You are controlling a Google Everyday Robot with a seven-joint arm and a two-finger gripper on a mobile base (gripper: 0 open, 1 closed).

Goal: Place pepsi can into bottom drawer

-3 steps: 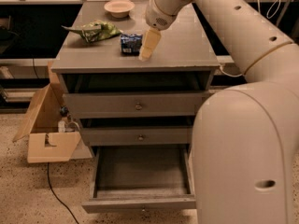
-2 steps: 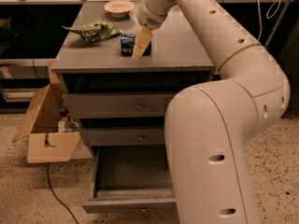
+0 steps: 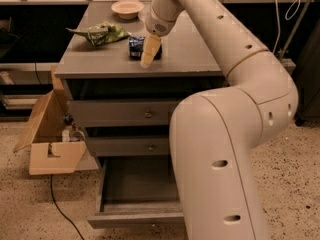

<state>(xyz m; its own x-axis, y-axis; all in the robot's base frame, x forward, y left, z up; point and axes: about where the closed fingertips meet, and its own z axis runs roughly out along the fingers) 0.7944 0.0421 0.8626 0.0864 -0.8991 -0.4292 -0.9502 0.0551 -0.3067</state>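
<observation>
gripper (image 3: 150, 54) moved closer, at pepsi can (image 3: 134, 48) | bottom drawer (image 3: 137, 215) open

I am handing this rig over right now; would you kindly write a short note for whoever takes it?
Gripper: down at the cabinet top, right beside the pepsi can and partly in front of it.
Pepsi can: on the cabinet top, not yet lifted.
Bottom drawer: pulled open.
Done: drawer open, arm at the can.
Left: lift the can and lower it into the bottom drawer.
</observation>
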